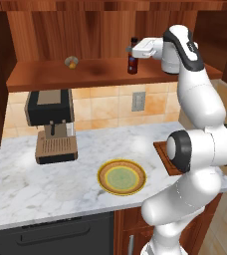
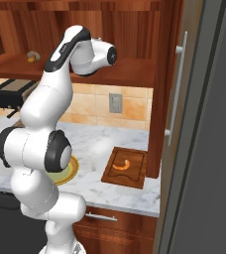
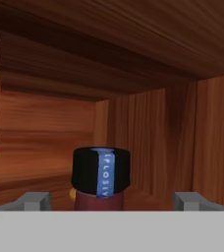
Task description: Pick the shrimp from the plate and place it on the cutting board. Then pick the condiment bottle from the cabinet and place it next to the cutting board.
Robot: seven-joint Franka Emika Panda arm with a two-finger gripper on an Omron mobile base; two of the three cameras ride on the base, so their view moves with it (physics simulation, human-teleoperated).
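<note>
Reaching into the cabinet [image 1: 46, 74], the gripper [image 1: 131, 49] spreads wide around the condiment bottle [image 1: 133, 56], near the shelf's front edge.

Home kitchen, rendered. Marble worktop [image 1: 60, 184] under reddish wood cabinet [image 1: 85, 25]; beige tile backsplash [image 1: 105, 107] with wall outlet [image 1: 138, 101] behind worktop; coffee machine [image 1: 51, 124] on worktop; dark appliance front [image 1: 51, 236] below worktop.

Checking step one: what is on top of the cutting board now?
The shrimp lies on the cutting board, near its middle. In the left base view the arm covers most of the board, so the shrimp is hidden there.
</note>
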